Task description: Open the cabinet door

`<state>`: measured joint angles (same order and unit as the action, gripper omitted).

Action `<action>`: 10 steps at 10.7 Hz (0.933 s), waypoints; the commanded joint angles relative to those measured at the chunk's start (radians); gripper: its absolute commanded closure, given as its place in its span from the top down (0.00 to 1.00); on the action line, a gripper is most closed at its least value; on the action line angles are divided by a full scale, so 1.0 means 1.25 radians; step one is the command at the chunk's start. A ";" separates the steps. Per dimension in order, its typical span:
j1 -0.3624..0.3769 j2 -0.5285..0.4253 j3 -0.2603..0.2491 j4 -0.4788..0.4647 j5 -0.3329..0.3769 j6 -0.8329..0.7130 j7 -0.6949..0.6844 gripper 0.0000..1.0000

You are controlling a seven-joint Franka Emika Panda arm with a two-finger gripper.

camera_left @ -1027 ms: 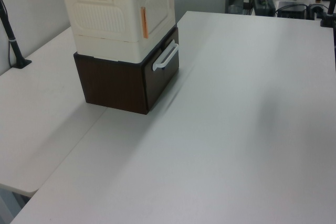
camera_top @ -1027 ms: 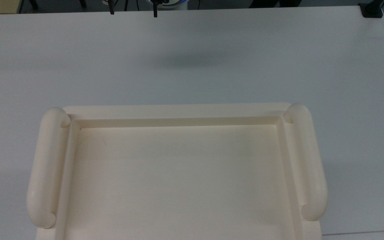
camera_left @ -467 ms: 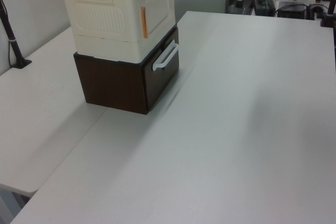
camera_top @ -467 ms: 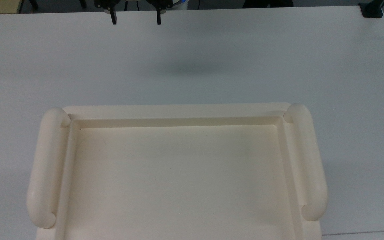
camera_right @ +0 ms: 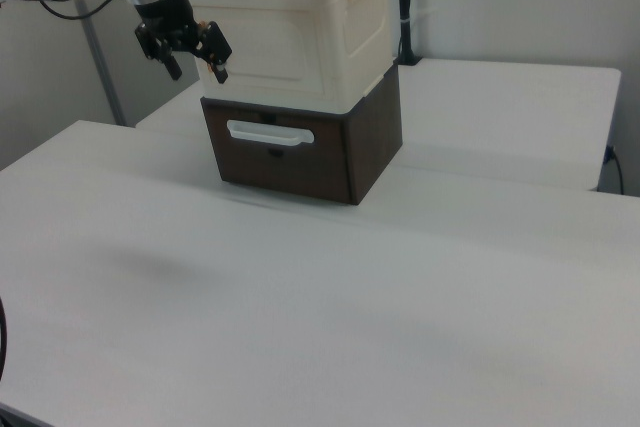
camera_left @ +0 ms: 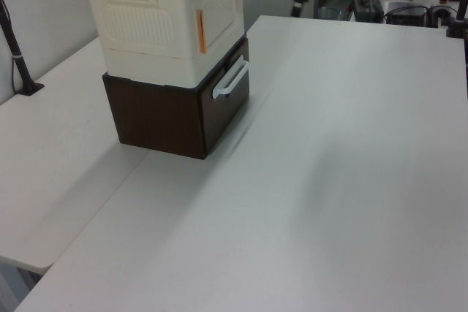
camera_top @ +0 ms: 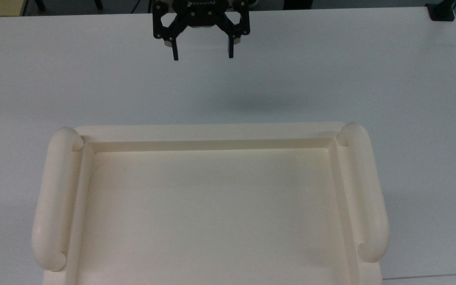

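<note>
Black two-finger gripper [camera_top: 202, 51] w/ fingers spread wide, holding nothing, hovers over white table [camera_top: 331, 71] apart from large cream plastic cabinet [camera_right: 300, 27] atop dark brown drawer box [camera_right: 300, 152]; cream framed cabinet door [camera_left: 216, 6] sits shut.

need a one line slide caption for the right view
Open gripper in the air beside the closed cabinet door of the cream cabinet, stacked on a dark brown drawer unit.
</note>
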<state>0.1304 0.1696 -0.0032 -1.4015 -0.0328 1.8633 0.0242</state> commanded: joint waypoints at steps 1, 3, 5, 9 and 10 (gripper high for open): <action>0.038 0.058 -0.015 0.063 -0.006 0.154 0.096 1.00; 0.056 0.096 -0.013 0.083 -0.029 0.270 0.128 1.00; 0.076 0.128 -0.015 0.084 -0.064 0.363 0.178 1.00; 0.108 0.171 -0.012 0.083 -0.125 0.487 0.226 0.97; 0.113 0.176 -0.010 0.081 -0.144 0.512 0.226 0.97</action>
<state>0.2459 0.3655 -0.0035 -1.3227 -0.1647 2.4453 0.2815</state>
